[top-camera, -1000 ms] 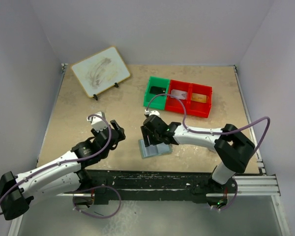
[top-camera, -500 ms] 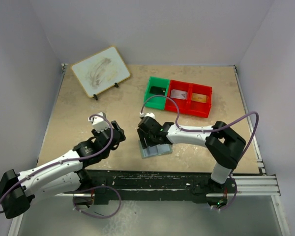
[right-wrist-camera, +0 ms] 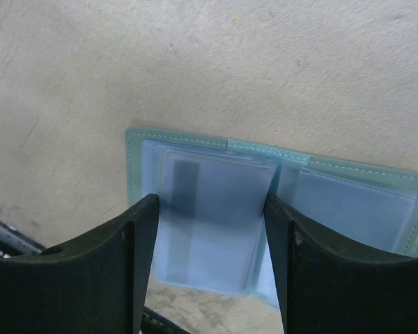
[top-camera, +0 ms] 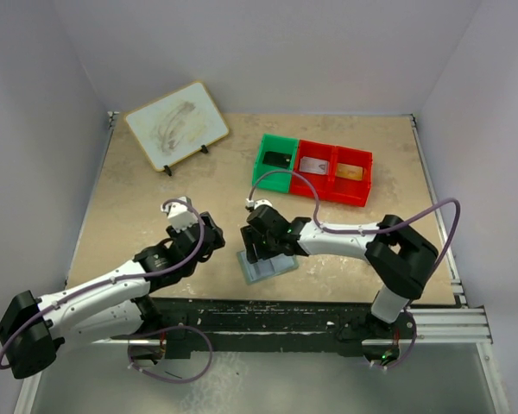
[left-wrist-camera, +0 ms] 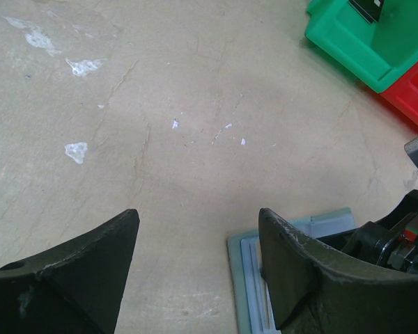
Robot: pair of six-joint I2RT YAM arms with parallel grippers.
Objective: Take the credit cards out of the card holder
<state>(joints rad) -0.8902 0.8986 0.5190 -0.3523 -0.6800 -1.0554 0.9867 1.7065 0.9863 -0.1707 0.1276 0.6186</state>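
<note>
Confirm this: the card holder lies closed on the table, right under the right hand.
Wrong in one respect: the card holder lies open, not closed. The right wrist view shows both its inner panels spread flat on the table below the right hand.

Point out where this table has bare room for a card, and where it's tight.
Bare table runs between the tilted board and the green bin, and down the left edge in front of the board. Tight: front centre, where the right pincer is at the card holder and the left pincer sits beside it.
</note>
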